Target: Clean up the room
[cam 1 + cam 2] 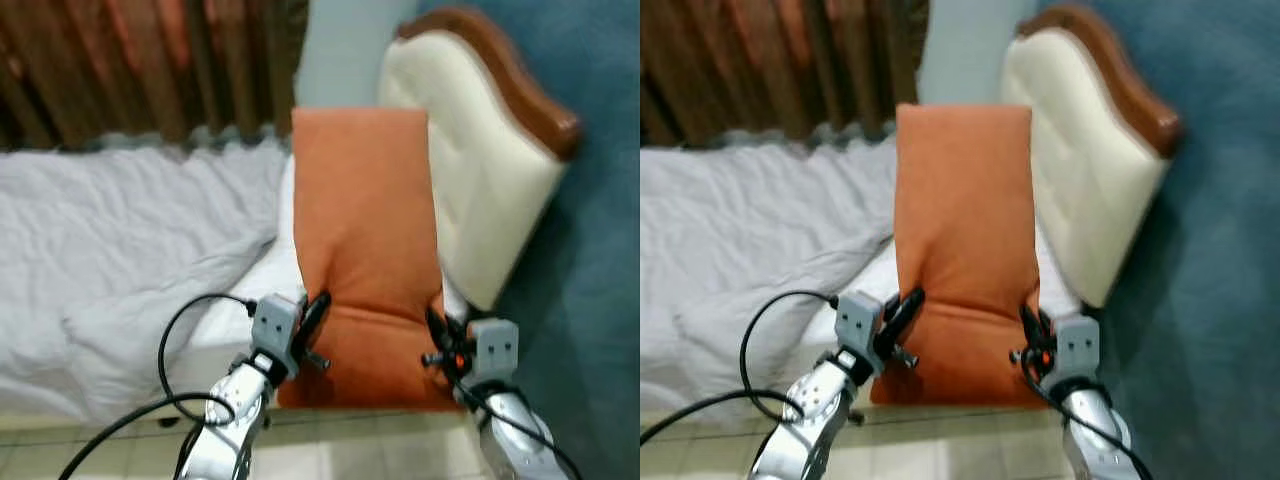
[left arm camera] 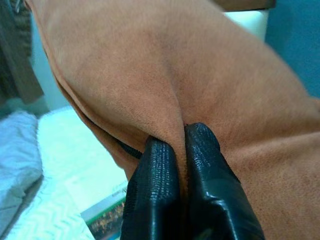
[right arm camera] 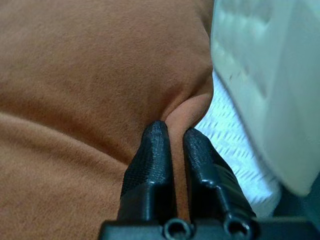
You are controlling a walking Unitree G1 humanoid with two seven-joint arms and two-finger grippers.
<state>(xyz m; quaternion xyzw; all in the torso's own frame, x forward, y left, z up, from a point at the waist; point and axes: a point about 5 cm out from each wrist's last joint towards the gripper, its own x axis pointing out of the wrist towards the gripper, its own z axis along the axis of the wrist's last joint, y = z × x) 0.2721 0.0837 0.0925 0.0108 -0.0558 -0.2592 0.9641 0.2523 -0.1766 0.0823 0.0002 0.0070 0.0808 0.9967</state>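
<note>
An orange cushion (image 1: 365, 230) is held up by both pincers at the head of a bed, beside the cream padded headboard (image 1: 470, 160), its lower part bent forward over the mattress edge. The left pincer (image 2: 180, 145) is clamped on a fold at the cushion's left edge, the right pincer (image 3: 172, 132) on its right edge. A rumpled white duvet (image 1: 120, 240) covers the bed alongside.

The two head views look forward and down from above, sharing the orange cushion (image 1: 365, 250) and bed (image 1: 110, 240). Each wrist view looks along its jaws, very close against the cushion.
</note>
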